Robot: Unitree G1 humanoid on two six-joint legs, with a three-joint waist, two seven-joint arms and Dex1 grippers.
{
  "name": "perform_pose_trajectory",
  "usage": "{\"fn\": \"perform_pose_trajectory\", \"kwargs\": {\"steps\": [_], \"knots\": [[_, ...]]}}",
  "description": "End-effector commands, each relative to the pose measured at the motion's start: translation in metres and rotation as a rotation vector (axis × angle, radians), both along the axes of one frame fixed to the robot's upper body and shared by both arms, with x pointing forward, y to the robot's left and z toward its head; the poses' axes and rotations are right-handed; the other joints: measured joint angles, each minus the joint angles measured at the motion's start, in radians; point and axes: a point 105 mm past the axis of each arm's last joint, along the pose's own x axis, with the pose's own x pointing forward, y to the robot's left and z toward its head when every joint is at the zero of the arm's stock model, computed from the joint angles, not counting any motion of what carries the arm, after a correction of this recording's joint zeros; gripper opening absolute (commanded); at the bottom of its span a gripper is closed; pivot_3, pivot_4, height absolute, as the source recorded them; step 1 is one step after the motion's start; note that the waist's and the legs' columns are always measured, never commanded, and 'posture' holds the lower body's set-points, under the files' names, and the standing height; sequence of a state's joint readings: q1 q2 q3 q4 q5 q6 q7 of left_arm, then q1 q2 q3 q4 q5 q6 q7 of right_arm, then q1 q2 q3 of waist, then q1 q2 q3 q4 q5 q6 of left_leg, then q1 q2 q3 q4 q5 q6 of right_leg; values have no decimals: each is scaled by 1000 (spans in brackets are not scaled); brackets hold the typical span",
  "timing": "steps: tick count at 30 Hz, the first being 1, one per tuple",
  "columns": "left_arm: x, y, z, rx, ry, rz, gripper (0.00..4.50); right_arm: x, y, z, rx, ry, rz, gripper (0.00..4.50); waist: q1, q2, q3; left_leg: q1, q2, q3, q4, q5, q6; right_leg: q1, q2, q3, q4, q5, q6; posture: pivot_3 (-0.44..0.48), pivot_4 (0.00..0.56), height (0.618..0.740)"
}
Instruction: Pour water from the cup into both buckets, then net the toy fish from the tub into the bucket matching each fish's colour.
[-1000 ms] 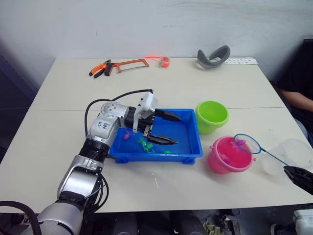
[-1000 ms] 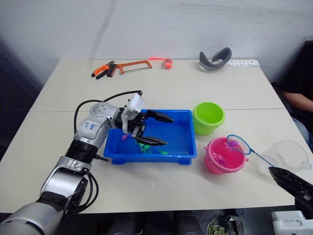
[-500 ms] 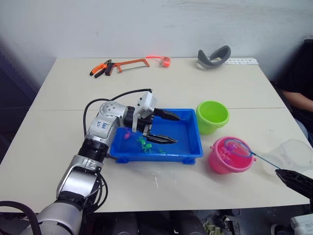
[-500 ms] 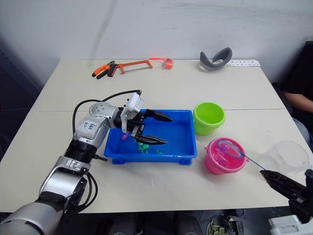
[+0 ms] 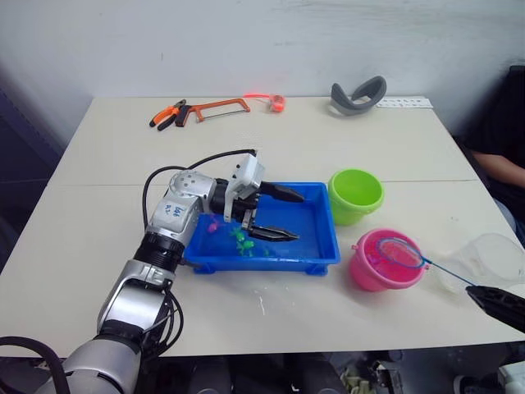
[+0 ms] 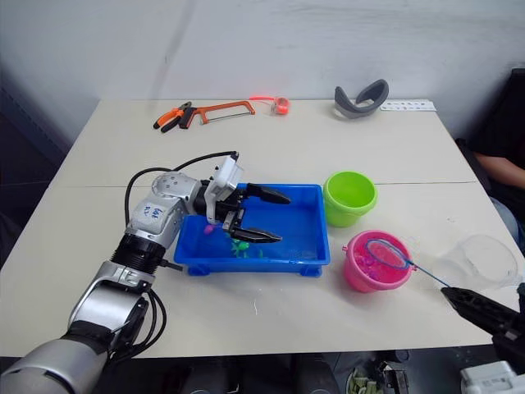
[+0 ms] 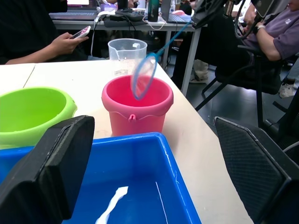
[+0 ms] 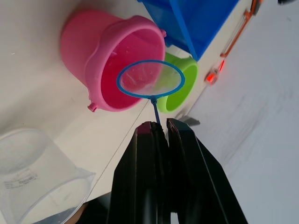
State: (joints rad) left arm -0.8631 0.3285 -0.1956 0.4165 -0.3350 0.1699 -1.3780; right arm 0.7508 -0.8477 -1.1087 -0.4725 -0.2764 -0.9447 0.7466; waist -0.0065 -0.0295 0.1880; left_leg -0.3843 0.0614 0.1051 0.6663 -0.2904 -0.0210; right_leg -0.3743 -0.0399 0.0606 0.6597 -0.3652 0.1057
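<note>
Now the net (image 5: 401, 254) hangs lower, its blue hoop over the mouth of the pink bucket (image 5: 383, 261), where a second ago it stood above the bucket's far rim. The right gripper (image 8: 159, 130) pinches the thin blue handle between closed fingers, near the table's (image 5: 107, 156) right front edge. Behind the pink bucket sits the green bucket (image 5: 355, 195); the clear cup (image 5: 490, 259) stands by the right edge. The left gripper (image 5: 281, 215) has stayed spread wide over the blue tub (image 5: 320, 246), where small fish (image 5: 239, 239) lie.
</note>
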Motion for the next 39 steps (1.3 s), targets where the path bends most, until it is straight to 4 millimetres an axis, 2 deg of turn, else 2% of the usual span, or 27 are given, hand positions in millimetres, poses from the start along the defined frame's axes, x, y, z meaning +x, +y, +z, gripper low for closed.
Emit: {"fn": "perform_pose_trajectory", "kwargs": {"steps": [1,6,10,13,18,22,29,39], "knots": [[3,4,8,-3,-44,9,4448,3,1,23,188,-58,-44,0,0,0,0,0,0,0,0,0,0,0,0,0,0,0,0,0,150,740],[7,19,5,30,-30,50,4448,12,16,34,588,45,-81,0,-6,0,0,0,2,-1,-1,0,0,0,0,1,0,0,0,0,150,740],[14,48,4,64,1,158,4448,44,44,39,989,278,-84,0,-27,0,0,0,4,-1,-1,0,1,0,-1,1,0,0,0,0,150,740],[15,71,3,94,13,246,4448,66,73,30,1126,492,-69,0,-38,0,0,0,5,-1,-1,0,1,0,-3,1,1,0,0,0,150,740],[10,114,6,139,8,410,4448,94,112,15,1218,698,-18,0,-29,1,0,-5,7,-8,-2,0,0,-4,-4,0,1,-1,-3,0,150,740],[-2,154,3,195,19,569,4448,129,139,-6,1202,801,-32,0,-30,0,1,-6,7,-7,-1,0,0,-6,-5,-1,1,-1,-3,0,150,740],[-27,183,-3,250,34,706,4448,151,182,-24,1158,961,5,0,-25,0,1,-7,5,-5,-1,-1,2,-6,-7,-3,2,-1,-3,0,150,740],[-43,197,-7,283,43,786,4448,169,222,-46,1076,1097,9,0,-30,0,1,-7,6,0,-2,-1,2,-11,-7,-5,4,-1,-3,0,150,740]]}}
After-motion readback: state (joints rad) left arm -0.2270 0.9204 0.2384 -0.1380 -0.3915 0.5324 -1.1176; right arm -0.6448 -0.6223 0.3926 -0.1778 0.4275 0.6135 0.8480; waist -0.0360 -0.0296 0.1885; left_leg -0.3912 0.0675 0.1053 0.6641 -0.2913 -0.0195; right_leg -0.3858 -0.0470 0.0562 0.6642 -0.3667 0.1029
